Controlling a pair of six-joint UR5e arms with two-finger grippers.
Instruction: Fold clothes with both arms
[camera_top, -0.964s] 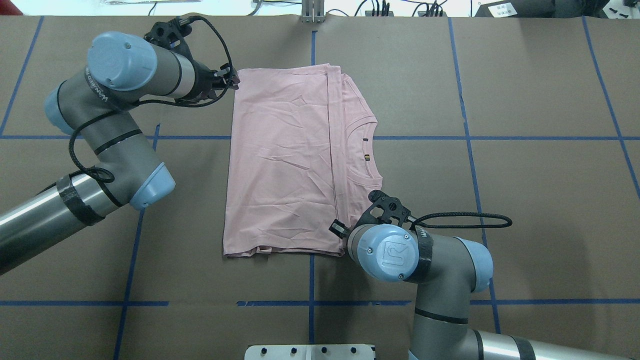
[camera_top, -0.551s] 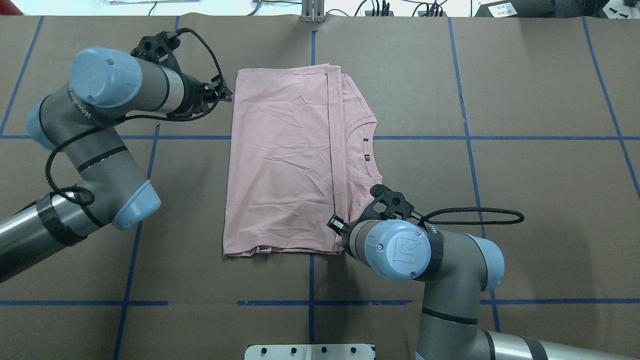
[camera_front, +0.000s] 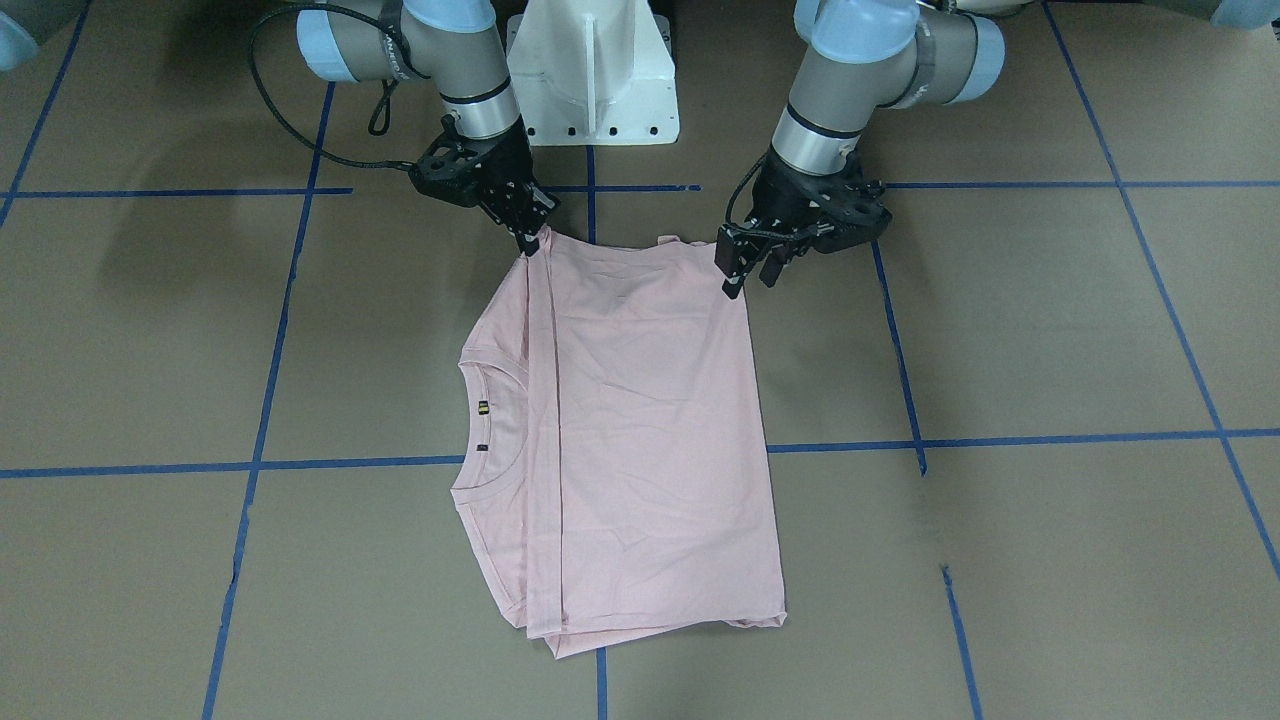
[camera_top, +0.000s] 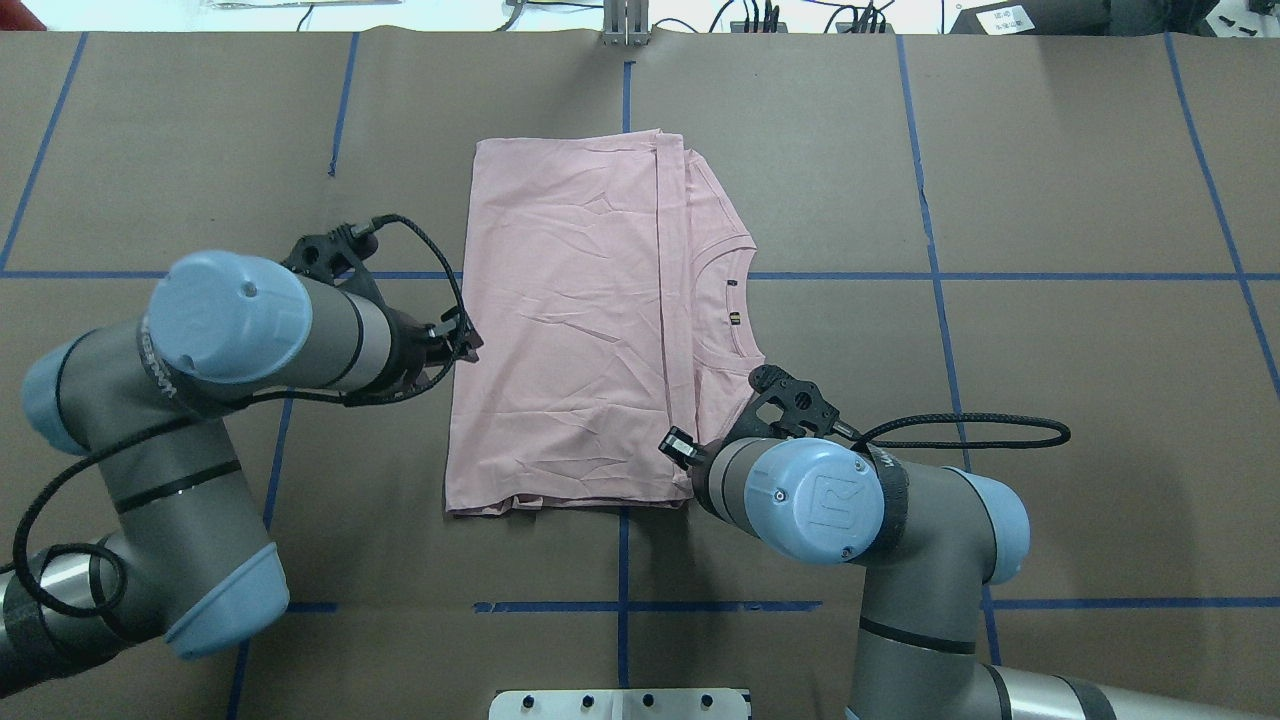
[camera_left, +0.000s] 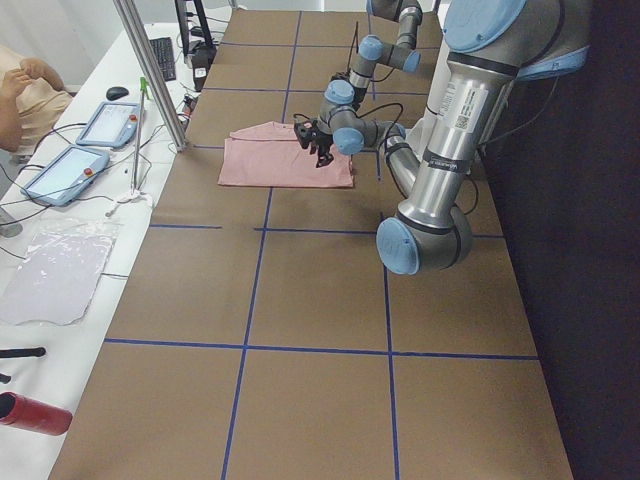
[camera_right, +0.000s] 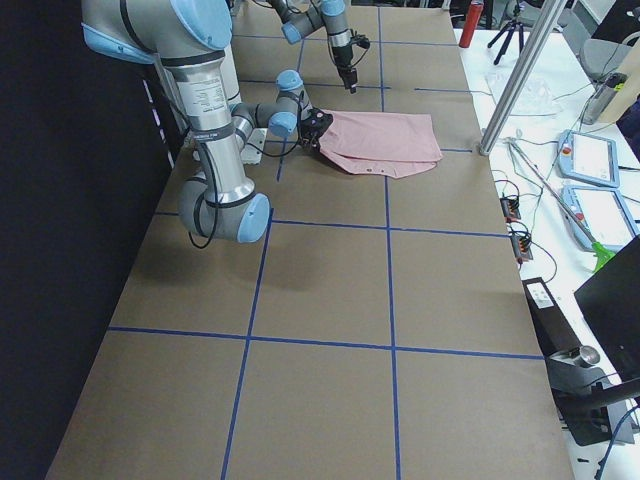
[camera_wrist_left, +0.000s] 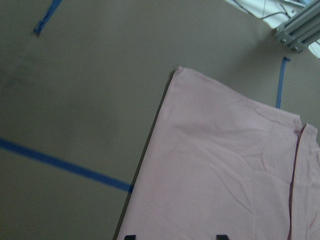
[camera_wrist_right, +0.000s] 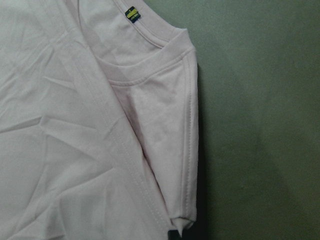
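Note:
The pale pink T-shirt (camera_top: 570, 330) lies flat and folded on the brown table, neck label up (camera_front: 483, 407); its print is hidden. My left gripper (camera_front: 748, 272) is open and empty beside the shirt's left edge near the robot, also in the overhead view (camera_top: 465, 345); its wrist view shows the shirt (camera_wrist_left: 220, 175) with two spread fingertips. My right gripper (camera_front: 527, 243) is shut on the shirt's near right corner. In the overhead view its own wrist hides it. The right wrist view shows the neck and folded sleeve (camera_wrist_right: 165, 125).
The white pedestal base (camera_front: 590, 70) stands at the robot's edge. Blue tape lines (camera_top: 940, 300) grid the brown table. An aluminium post (camera_top: 625, 25) stands at the far edge. Tablets (camera_left: 110, 125) and cables lie on the operators' side bench.
My left arm has swung from the shirt's far left corner back along its left edge toward the robot. The right wrist has risen slightly. The shirt has not moved.

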